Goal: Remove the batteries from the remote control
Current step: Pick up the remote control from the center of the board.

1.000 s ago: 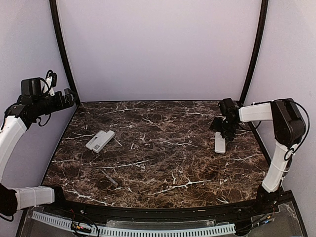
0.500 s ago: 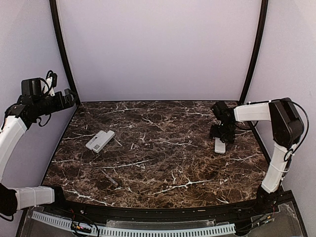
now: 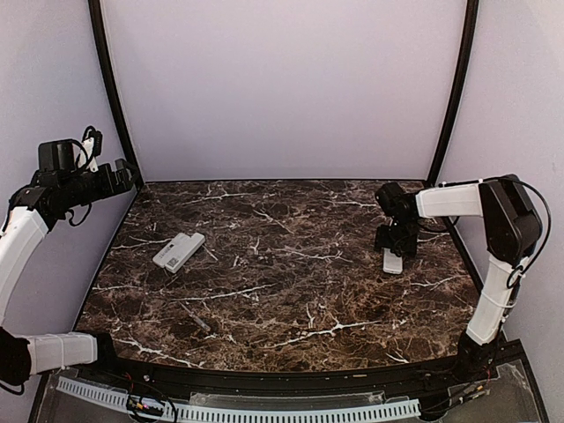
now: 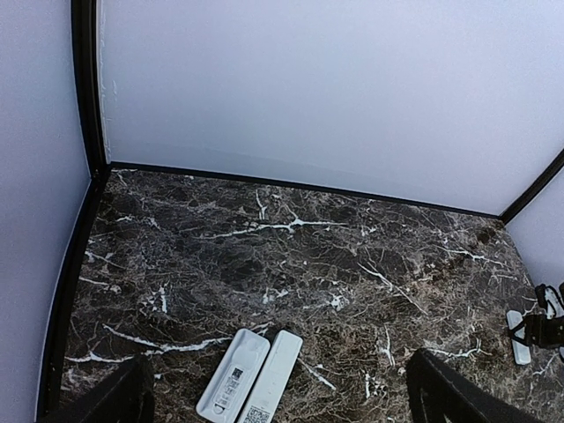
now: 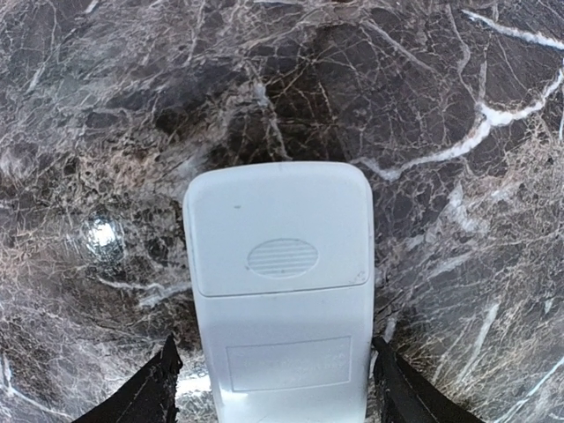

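The right gripper [image 5: 280, 388] stands spread, one finger on each side of the remote [image 5: 278, 256] at the bottom of the wrist view. The fingers are close to its long edges; whether they touch is unclear. The straddle looks meant to pin the remote before its cover [image 5: 280, 231] is worked. The remote lies back-up on the table [image 3: 291, 291], at the right of the top view. The ribbed thumb patch faces the camera and the cover is still on. No batteries show; they are probably under it. The left gripper [image 4: 282, 388] hangs wide apart and empty, high at the left. It is well clear of the two white slabs [image 4: 251, 381] below it, likely waiting.
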Controlling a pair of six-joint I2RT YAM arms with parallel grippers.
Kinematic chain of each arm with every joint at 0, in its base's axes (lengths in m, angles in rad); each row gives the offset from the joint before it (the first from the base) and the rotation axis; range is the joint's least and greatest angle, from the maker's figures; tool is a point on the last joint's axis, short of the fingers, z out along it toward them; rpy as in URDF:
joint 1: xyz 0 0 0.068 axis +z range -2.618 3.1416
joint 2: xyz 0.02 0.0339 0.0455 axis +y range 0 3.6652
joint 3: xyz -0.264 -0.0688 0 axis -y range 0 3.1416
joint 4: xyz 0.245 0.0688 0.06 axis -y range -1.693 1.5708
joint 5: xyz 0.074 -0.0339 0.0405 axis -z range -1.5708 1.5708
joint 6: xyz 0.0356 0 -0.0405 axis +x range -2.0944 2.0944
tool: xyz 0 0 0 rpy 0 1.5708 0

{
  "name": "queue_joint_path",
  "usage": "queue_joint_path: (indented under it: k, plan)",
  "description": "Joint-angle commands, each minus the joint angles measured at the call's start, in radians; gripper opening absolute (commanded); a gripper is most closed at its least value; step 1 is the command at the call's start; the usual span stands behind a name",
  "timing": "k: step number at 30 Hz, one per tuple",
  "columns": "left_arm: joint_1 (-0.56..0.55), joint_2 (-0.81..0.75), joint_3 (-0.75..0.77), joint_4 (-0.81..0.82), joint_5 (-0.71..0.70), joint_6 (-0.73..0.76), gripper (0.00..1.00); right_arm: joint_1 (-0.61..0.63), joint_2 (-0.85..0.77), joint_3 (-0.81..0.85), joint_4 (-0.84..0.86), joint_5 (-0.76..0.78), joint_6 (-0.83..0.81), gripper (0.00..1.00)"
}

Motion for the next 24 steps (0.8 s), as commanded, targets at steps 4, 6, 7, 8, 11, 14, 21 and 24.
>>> queue_joint_path:
  k: [4,6,7,8,11,14,21,24]
  plan:
    - [-0.005,0.000,-0.014,0.012,0.006,0.009,0.99,0.020,0.033,0.020,-0.043,0.048,0.006,0.67]
    - [-0.005,0.000,-0.014,0.012,0.006,0.009,0.99,0.020,0.039,0.021,-0.046,0.047,0.006,0.65]
    - [-0.005,0.000,-0.014,0.012,0.006,0.010,0.99,0.020,0.042,0.022,-0.045,0.045,0.006,0.64]
    - [-0.005,0.001,-0.014,0.011,0.006,0.009,0.99,0.020,0.044,0.022,-0.044,0.042,0.006,0.63]
    - [-0.005,0.001,-0.013,0.011,0.006,0.010,0.99,0.019,0.043,0.019,-0.035,0.032,0.004,0.57]
    - [-0.005,0.002,-0.014,0.011,0.006,0.009,0.99,0.020,0.033,0.011,-0.017,0.021,-0.004,0.48]
    - [-0.005,0.012,-0.016,0.012,0.014,0.006,0.99,0.020,-0.033,-0.002,0.014,-0.018,-0.072,0.21]
    - [-0.004,0.016,-0.017,0.013,0.021,0.001,0.99,0.020,-0.096,-0.014,0.042,-0.060,-0.143,0.14]
